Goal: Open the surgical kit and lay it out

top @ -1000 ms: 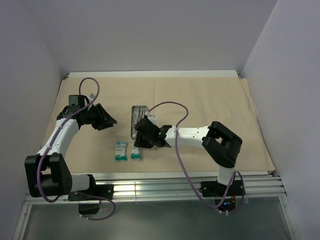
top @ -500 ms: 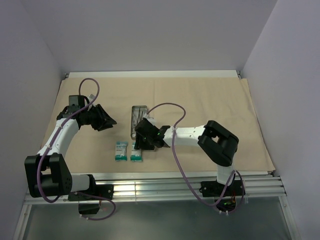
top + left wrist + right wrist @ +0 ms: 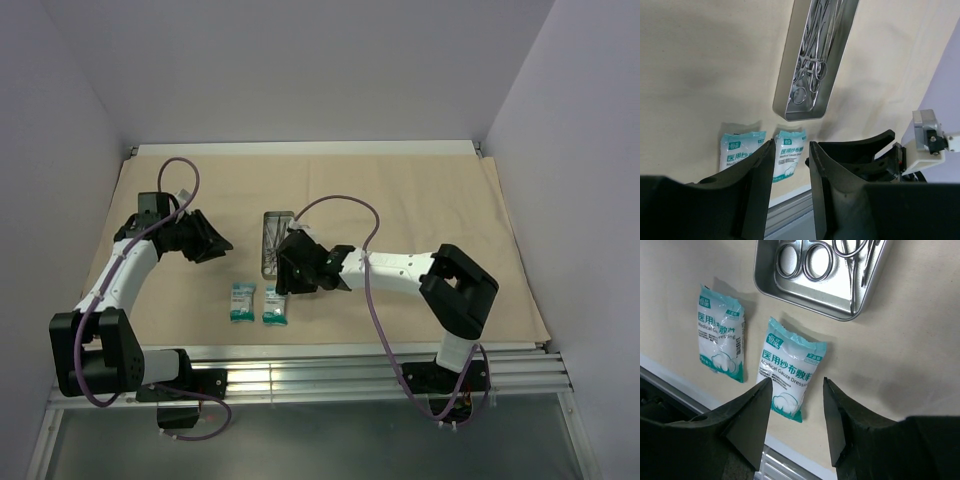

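Two fingers of the right gripper (image 3: 797, 385) are standing apart, gripping nothing, directly above one teal-white packet (image 3: 787, 365). The other packet (image 3: 720, 332) is lying to its left, and the grey tray (image 3: 805, 297) is sitting just ahead on the tan wrap (image 3: 900, 350). The left gripper (image 3: 791, 146) is likewise hanging open and empty. Its camera is showing part of the tray of ring-handled instruments (image 3: 810, 75), while the right wrist is catching only the tray's near end.

**Gauze labels on both packets**

Near the tan wrap's (image 3: 900, 355) near edge, the packet closer to the tray (image 3: 835, 295) (image 3: 788, 367) reads "医用纱布敷料" and "Medical Gauze Dressing". The other packet (image 3: 721, 332) shows "Medical Gauze"; its smaller print is too fine to read.
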### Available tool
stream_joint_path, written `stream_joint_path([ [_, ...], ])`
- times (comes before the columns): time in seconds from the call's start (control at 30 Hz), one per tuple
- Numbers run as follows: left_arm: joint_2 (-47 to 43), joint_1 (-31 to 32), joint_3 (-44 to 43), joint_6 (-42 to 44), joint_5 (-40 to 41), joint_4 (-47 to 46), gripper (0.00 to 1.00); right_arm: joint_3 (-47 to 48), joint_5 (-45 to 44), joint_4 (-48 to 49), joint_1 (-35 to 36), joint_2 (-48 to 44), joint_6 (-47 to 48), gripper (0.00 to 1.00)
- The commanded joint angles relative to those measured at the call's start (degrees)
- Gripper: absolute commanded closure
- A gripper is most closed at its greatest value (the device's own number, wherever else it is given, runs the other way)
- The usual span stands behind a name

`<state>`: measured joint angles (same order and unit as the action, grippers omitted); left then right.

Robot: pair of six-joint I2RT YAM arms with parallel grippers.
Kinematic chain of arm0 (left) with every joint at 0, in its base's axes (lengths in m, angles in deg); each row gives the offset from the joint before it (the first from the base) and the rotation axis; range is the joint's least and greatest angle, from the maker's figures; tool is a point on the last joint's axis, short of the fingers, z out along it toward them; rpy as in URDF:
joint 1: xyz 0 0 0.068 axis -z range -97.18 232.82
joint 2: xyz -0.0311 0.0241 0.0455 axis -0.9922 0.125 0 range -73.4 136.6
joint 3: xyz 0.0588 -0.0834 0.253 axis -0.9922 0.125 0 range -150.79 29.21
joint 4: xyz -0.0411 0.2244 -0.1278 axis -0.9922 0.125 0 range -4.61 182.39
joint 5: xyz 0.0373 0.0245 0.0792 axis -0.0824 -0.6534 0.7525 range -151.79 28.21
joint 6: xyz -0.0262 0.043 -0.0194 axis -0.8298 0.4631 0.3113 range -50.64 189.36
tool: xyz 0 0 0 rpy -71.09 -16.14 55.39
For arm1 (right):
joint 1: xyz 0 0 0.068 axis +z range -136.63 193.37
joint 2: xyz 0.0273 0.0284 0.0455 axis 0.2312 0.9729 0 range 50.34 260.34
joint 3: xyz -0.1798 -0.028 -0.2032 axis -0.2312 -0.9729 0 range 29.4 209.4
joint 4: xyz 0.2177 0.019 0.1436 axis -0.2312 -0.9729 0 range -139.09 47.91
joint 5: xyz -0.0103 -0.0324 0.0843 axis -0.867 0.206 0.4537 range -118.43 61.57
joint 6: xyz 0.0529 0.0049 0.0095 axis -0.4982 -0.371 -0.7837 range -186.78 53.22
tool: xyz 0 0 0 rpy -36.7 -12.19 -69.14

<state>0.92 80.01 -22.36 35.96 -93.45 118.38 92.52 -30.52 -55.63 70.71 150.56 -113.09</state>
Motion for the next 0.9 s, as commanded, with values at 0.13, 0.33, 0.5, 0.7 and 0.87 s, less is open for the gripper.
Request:
stream_joint_path([
  [0.13,0.5,0.2,3.7,4.8,1.2,0.1,0.67,3.6,-0.5,-5.3,-0.6,-4.0,2.4,0.57],
  [0.33,5.0,11.9,-3.1,7.4,9.6,1.1,0.65,9.7,-4.9,-18.5,-5.1,-7.1,2.1,0.59],
  [0.5,10.4,21.7,-12.8,4.3,16.5,1.6,0.65,9.8,-5.6,-21.7,-8.4,-14.9,3.1,0.59],
  [0.7,23.2,27.6,-27.8,3.3,25.2,5.7,0.65,7.0,-4.6,-22.8,-13.0,-25.5,5.9,0.58],
  [0.87,33.9,30.7,-39.2,2.7,30.5,10.6,0.66,6.3,-3.0,-25.1,-15.9,-32.4,10.4,0.57],
])
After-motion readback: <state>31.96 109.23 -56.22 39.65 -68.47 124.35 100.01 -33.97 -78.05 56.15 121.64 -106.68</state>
